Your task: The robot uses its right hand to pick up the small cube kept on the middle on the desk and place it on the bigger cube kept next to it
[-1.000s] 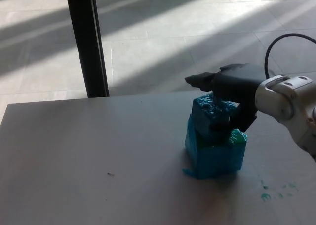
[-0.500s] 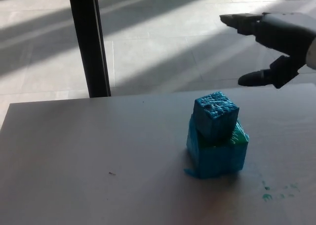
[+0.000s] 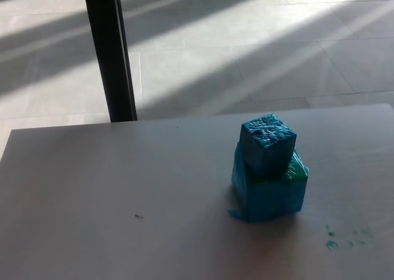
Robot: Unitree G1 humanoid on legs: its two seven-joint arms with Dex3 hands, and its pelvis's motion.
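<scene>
the right hand has left the view, so its fingers cannot be judged; the small cube (image 3: pixel 266 146) sits free atop the bigger cube (image 3: pixel 269 192), so the stacking looks done.

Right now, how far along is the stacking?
Looks done: the small cube sits on the big cube, turned a bit askew but resting there on the desk. Nothing is in hand; neither robot hand shows in the head view. Nothing visible is left to do.
</scene>
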